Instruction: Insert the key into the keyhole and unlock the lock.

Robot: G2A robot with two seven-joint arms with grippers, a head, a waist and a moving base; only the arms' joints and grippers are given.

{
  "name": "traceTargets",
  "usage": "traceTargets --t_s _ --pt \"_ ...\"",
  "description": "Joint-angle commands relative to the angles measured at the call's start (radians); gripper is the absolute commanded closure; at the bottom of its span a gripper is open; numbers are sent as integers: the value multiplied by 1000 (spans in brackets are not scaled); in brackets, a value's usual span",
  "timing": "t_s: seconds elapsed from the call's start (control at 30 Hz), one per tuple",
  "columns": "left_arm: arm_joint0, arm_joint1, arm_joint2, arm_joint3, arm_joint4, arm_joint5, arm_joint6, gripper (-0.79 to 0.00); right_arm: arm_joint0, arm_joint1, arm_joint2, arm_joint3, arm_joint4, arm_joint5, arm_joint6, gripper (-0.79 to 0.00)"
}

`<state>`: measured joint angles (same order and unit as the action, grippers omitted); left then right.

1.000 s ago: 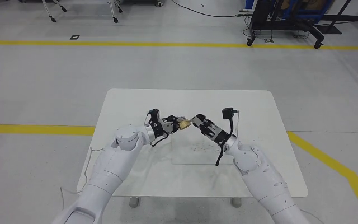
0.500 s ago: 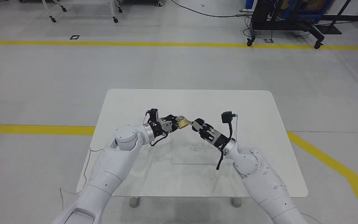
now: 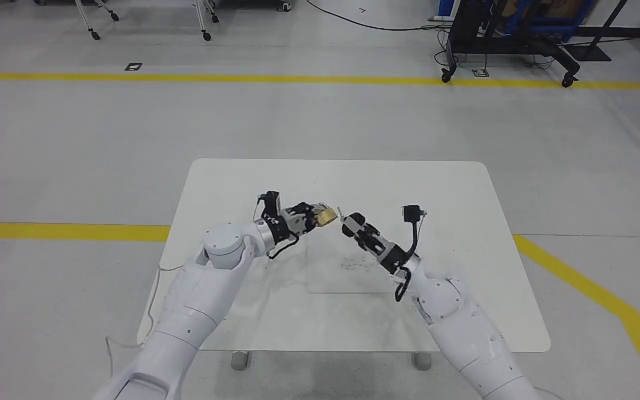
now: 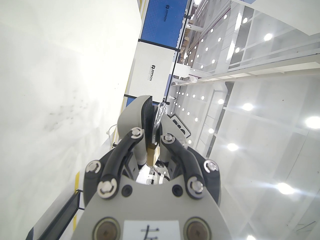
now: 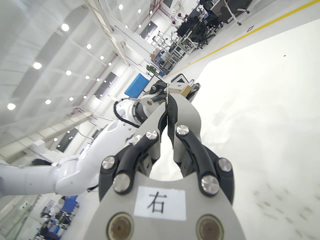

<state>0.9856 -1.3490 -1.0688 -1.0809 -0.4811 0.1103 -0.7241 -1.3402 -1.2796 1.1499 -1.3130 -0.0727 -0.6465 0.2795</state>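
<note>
Left fingers (image 4: 136, 118) clench the brass lock (image 4: 151, 154); right fingers (image 5: 186, 112) pinch the key (image 5: 167, 89), mid-frame, just beside it. Best to line the blade squarely with the keyhole before pushing.

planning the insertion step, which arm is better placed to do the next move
Right. Its claw pinches the key, pointed at the lock just ahead. The left claw only holds the lock up over the table, serving as the support.
</note>
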Motion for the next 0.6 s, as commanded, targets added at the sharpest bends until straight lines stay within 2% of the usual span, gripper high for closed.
traceTargets --t_s 0.0,0.13,0.23,0.57 --pt "2 1 -1 -4 6 -7 7 0 -8 1 0 -3 97 12 49 0" --pt "7 2 -3 -12 18 -20 16 0 -17 6 5 -13 250 99 188 0" --pt "8 3 -4 -18 28 -34 17 0 -21 9 9 -22 303 140 243 0" --pt "14 4 -6 -28 45 -49 24 0 -24 10 5 -33 388 216 310 0"
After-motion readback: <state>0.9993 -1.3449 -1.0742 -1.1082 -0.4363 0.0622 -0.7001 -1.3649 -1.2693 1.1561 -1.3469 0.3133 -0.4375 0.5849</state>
